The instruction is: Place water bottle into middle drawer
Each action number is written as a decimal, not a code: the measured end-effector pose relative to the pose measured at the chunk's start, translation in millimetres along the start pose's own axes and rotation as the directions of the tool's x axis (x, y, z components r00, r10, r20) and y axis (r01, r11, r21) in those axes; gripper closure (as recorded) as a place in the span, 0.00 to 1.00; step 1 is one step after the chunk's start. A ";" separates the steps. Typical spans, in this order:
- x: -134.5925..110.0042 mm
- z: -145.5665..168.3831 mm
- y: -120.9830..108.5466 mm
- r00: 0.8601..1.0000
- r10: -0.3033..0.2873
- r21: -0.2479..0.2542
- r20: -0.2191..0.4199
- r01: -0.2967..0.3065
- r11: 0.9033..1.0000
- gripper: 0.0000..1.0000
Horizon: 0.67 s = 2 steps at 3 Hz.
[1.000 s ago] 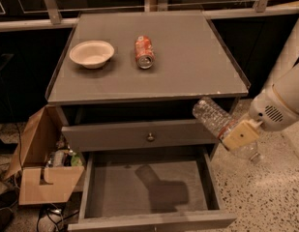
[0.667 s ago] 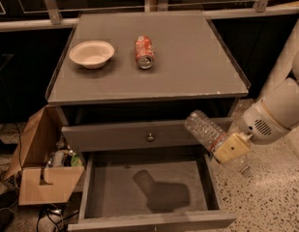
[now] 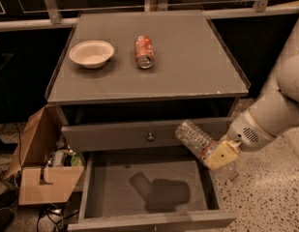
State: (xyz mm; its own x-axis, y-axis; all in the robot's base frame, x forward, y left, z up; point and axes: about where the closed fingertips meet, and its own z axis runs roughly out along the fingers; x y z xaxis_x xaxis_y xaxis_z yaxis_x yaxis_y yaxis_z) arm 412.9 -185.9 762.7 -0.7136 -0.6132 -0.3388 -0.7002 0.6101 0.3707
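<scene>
My gripper (image 3: 214, 154) is shut on the water bottle (image 3: 194, 137), a clear ribbed plastic bottle held tilted, its free end pointing up and left. It hangs above the right rear part of the open middle drawer (image 3: 147, 183), a wide shallow dark-grey box pulled out below the cabinet. The bottle is in front of the grey drawer front with the round knob (image 3: 150, 137), and its shadow falls on the drawer floor. The white arm comes in from the right.
On the cabinet top (image 3: 187, 66) lie a white bowl (image 3: 91, 53) and an orange-red soda can (image 3: 144, 51) on its side. An open cardboard box (image 3: 45, 170) with clutter stands on the floor at the left. Speckled floor lies to the right.
My gripper has moved left and down with the water bottle, from beside the cabinet's right edge to over the open drawer. The shadow on the drawer floor has shifted left.
</scene>
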 end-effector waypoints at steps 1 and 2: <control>-10.9 29.8 -1.6 0.999 -0.038 -0.058 0.019 0.039 0.998 1.00; -10.9 29.8 -1.7 0.999 -0.038 -0.059 0.019 0.039 0.998 1.00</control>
State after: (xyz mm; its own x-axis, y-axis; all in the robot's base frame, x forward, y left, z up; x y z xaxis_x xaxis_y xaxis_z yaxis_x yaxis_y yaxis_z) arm 421.3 -165.3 740.0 -0.6870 -0.6262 -0.3687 -0.7250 0.5555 0.4073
